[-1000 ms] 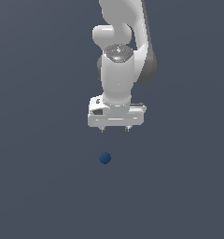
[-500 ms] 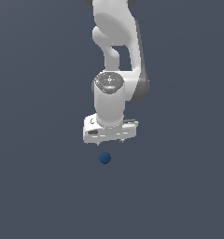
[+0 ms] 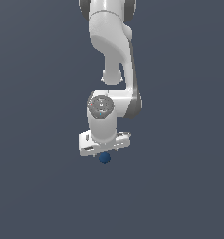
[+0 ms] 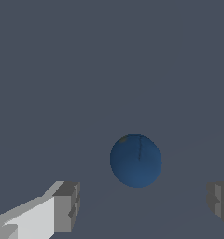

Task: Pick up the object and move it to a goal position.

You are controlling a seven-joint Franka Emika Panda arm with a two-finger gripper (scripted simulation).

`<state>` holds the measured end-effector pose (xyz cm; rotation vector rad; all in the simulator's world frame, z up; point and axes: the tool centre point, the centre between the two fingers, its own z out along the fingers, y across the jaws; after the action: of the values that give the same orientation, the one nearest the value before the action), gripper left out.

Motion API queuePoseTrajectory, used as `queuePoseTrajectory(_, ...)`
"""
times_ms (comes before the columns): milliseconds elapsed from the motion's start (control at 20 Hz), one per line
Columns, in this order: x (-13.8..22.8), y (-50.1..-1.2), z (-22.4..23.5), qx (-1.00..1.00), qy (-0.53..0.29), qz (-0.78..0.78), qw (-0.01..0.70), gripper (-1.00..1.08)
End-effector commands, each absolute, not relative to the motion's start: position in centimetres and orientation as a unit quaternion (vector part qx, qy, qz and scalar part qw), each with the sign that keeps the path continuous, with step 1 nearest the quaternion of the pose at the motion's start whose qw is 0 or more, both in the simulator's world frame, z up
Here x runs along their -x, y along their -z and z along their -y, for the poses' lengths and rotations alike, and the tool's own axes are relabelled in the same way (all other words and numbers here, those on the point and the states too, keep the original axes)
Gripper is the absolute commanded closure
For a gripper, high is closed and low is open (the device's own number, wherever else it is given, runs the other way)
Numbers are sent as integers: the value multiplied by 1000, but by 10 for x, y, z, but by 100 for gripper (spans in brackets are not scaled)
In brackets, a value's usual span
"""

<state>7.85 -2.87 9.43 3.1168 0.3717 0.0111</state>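
The white robot gripper point(image 4: 143, 205) hangs just above the small, smooth dark blue ball point(image 3: 104, 158), its grey fingertips point(image 4: 67, 205) spread wide apart, grasping nothing. The ball rests on the plain grey floor point(image 3: 179, 196), between them.

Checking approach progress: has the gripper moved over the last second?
Yes. In the exterior view the gripper has come down to just above the blue ball, which has stayed put; its jaws are open.

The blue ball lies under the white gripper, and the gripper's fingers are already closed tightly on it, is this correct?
Not quite. The blue ball does lie under the white gripper, but the fingers are not closed on it: the wrist view shows them spread wide apart, with clear gaps on both sides of the ball.
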Motion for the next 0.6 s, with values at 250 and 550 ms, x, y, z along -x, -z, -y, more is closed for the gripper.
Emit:
queuePoseTrajectory(250,-82,-81,34,-992,0,-129,0,-92)
queuePoseTrajectory(550,-82,-72,33,-992,0,-128,0,-92)
